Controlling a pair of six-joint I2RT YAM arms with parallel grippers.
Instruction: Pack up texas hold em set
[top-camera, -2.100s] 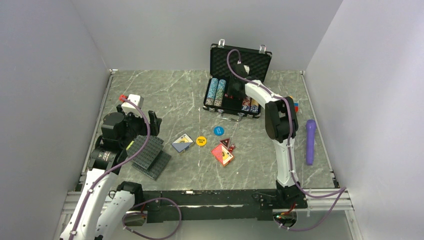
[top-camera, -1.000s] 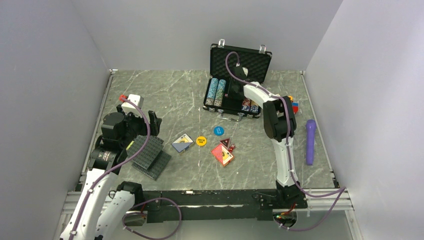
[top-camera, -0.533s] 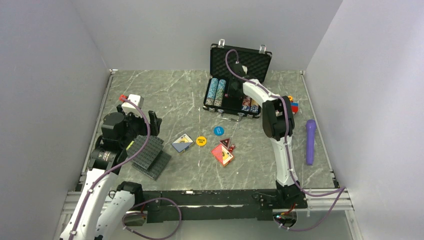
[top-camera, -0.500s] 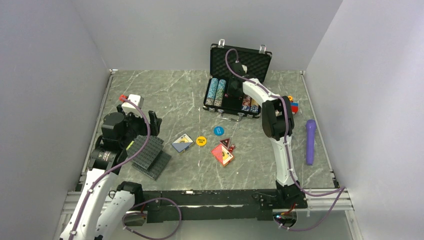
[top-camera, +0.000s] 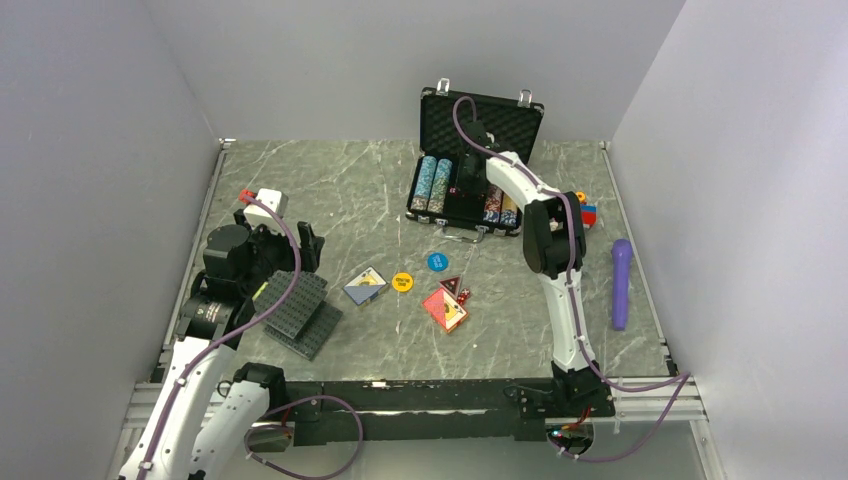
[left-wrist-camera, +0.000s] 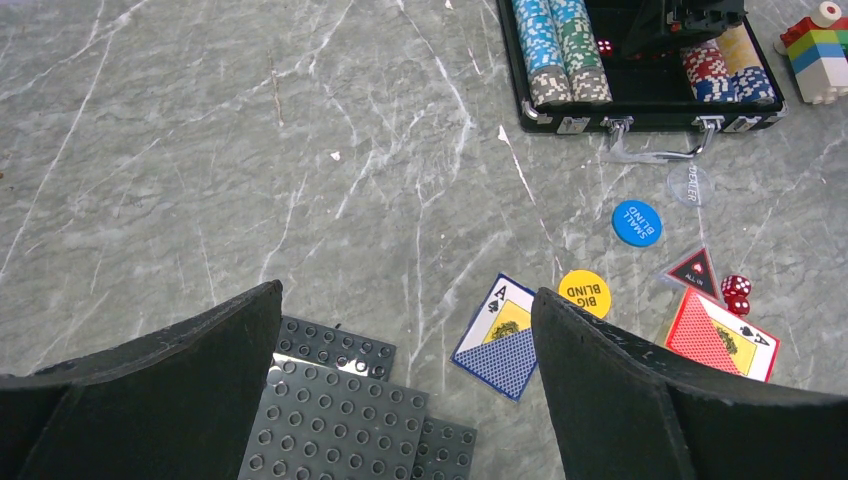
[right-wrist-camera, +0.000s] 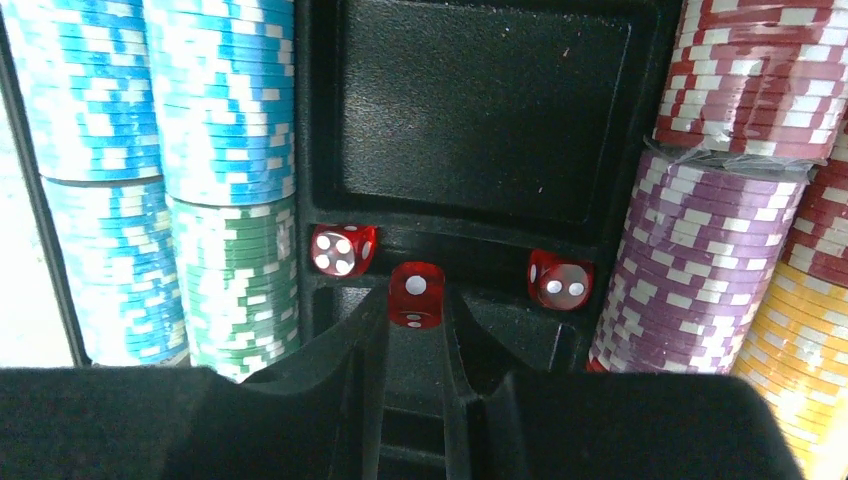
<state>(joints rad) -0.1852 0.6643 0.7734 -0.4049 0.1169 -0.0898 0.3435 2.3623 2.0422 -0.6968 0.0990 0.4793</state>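
Grey-green marbled tabletop, enclosed by pale grey walls, carries the black rectangular briefcase (top-camera: 478, 205) at upper centre of the overhead view, with its lid raised towards the back wall. Inside it, rows of multicoloured chips (right-wrist-camera: 230, 120) flank a central black tray.

The right gripper (right-wrist-camera: 416, 318) pinches a small red translucent die (right-wrist-camera: 416, 290) at its fingertips. This die is in line between two seated red dice (right-wrist-camera: 343, 249), one just to either side. Whether it already touches the slot floor cannot be told.

Judgement: the coming move is a plain release, with no sideways correction needed. The right arm is stretched far forward, its wrist dipped into the case.

Loose pieces lie mid-table:
- blue round button (left-wrist-camera: 637, 222)
- yellow round button (left-wrist-camera: 584, 292)
- red-triangle button (left-wrist-camera: 693, 272)
- pair of loose red dice (left-wrist-camera: 736, 290)
- blue-backed card deck (left-wrist-camera: 497, 340)
- red-backed card deck (left-wrist-camera: 720, 340)

The left gripper (left-wrist-camera: 405, 300), jaws spread wide, hovers at left of frame above dark grey studded plates (left-wrist-camera: 350, 420). It is the nearer one to the blue-backed deck.
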